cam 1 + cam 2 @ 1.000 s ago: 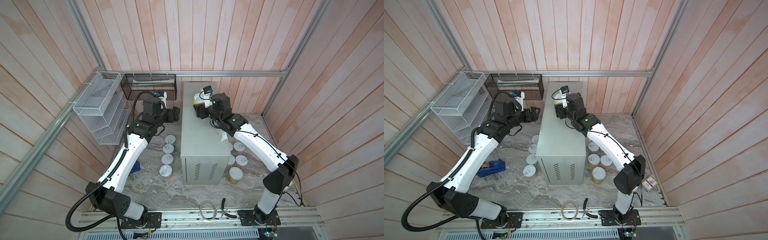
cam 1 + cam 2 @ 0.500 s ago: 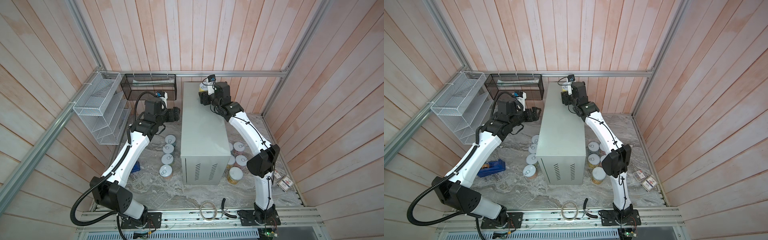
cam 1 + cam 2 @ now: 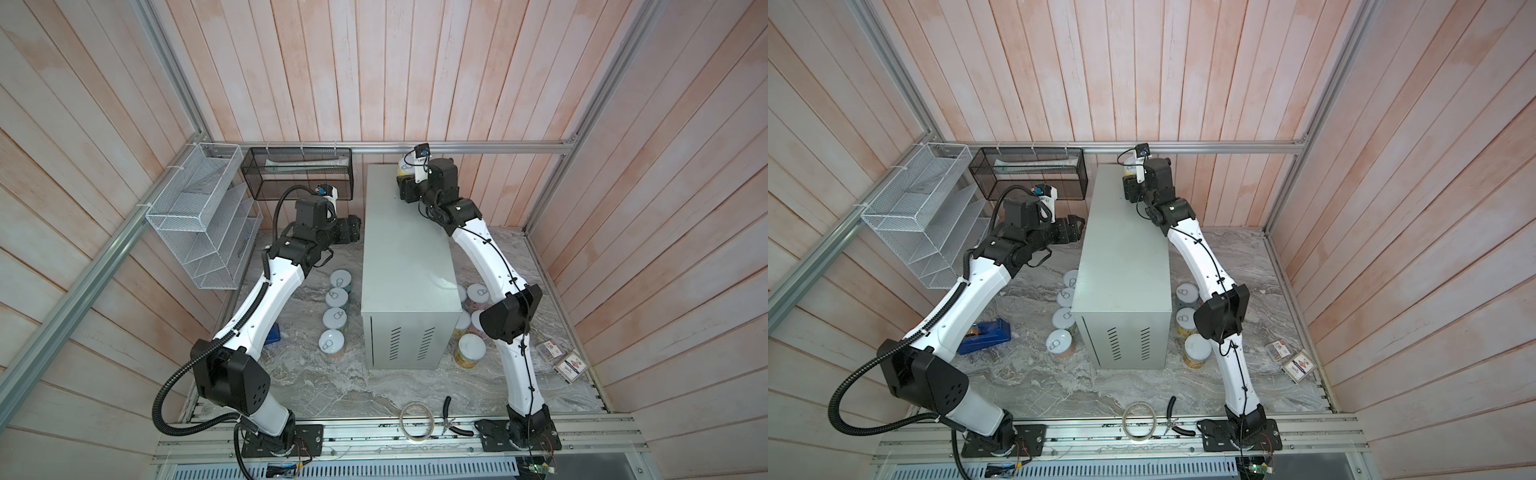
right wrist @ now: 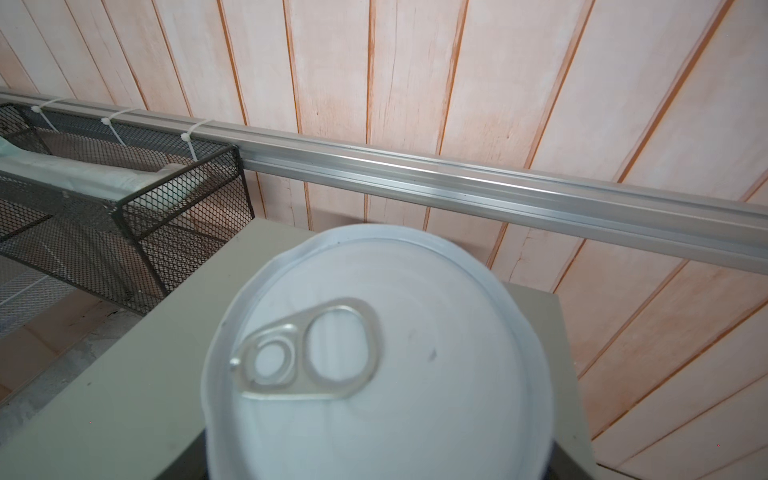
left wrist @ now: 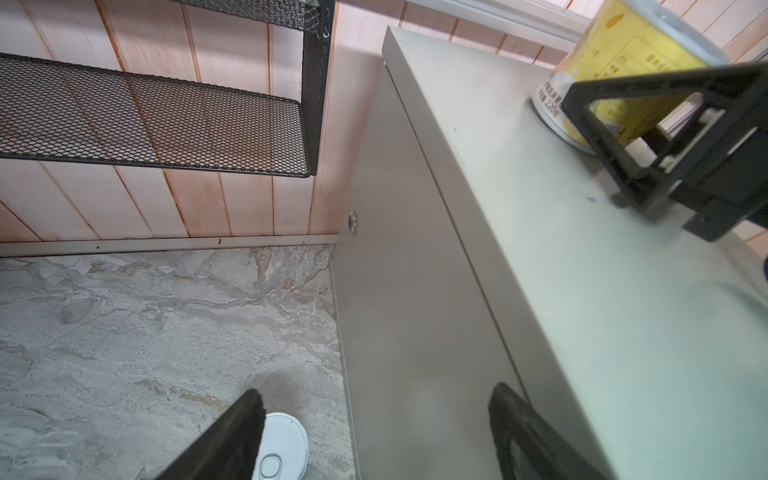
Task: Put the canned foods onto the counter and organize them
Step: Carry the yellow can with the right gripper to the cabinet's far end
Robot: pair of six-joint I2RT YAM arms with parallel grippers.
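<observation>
**A:** Cans first: where are they?

**B:** A yellow can [image 5: 615, 62] is at the far right corner of the counter [image 3: 405, 249] top. Four cans [image 3: 335, 318] line up on the marble [image 3: 332, 386] along the counter's left side, and other cans [image 3: 469, 345] are by its right side.

**A:** And the right gripper [image 3: 405, 183]?

**B:** Clamped on the yellow can, with a finger against the label.

**A:** The left gripper [image 5: 376, 428]?

**B:** Its fingers are apart with nothing between them, just beside the counter's left wall.
</observation>
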